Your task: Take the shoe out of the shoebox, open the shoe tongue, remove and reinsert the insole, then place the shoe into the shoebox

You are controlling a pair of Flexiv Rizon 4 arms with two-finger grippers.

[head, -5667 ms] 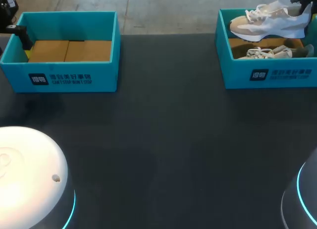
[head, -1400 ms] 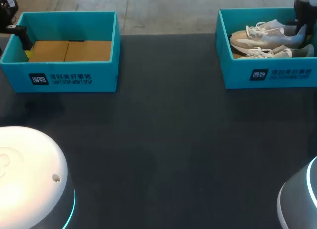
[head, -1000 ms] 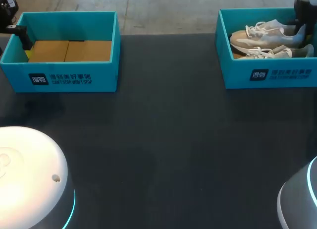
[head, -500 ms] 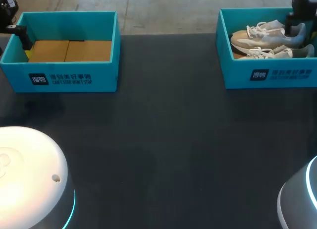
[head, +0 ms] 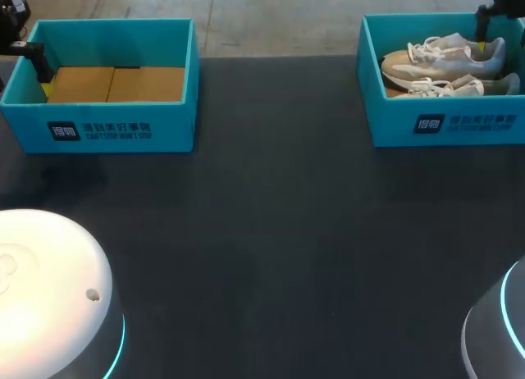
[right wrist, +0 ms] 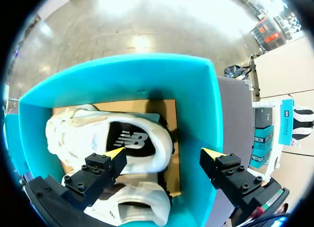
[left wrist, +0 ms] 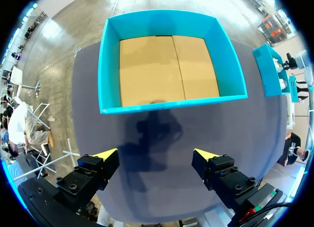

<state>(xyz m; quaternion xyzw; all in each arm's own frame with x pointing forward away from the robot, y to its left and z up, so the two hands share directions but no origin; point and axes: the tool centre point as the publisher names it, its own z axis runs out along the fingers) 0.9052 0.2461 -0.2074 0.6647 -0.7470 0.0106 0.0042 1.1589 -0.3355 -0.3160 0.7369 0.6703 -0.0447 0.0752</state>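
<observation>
The shoe (head: 443,57) lies on its sole inside the shoebox (head: 443,125) at the table's far right corner, toe toward the table's middle, along the box's far wall. A second shoe (head: 459,86) lies just beside it, against the near wall. The wrist view shows the dark inside of the first shoe (right wrist: 130,138) open to above, with the second shoe (right wrist: 135,202) closer to the camera. The right gripper (right wrist: 163,153) hangs over the heel end of the box, its fingers spread wide and clamping nothing; contact with the shoe cannot be confirmed. At the far left corner of the table (head: 271,231) stands an empty shoebox (head: 98,125) with a bare cardboard floor (left wrist: 167,70). The left gripper (left wrist: 154,153) hangs above the table top just outside one wall of that box, fingers also wide apart and holding nothing.
</observation>
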